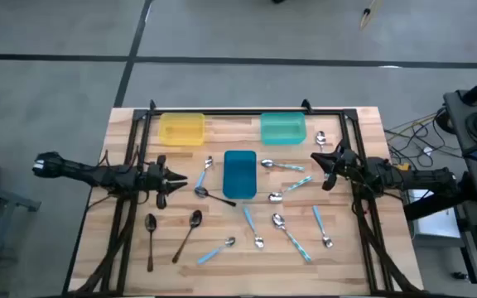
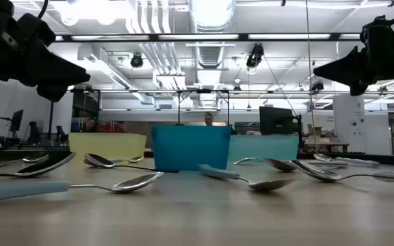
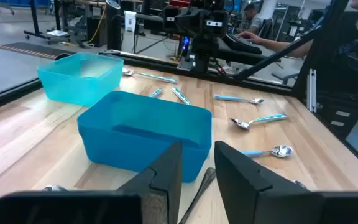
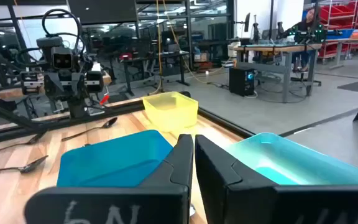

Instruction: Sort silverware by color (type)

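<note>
Several small spoons lie flat on the wooden table: black ones in the near left part, blue-handled ones and silver ones across the middle and right. My left gripper hovers left of the blue tray, fingers a little open, with a black spoon's handle on the table below them. My right gripper hovers right of the blue tray and near the teal tray, shut. In the low view both grippers hang well above the spoons.
A yellow tray and the teal tray stand along the far edge, with the blue tray in the middle. A dark frame borders the table. Spoons are scattered over the near half. People sit at desks in the room beyond.
</note>
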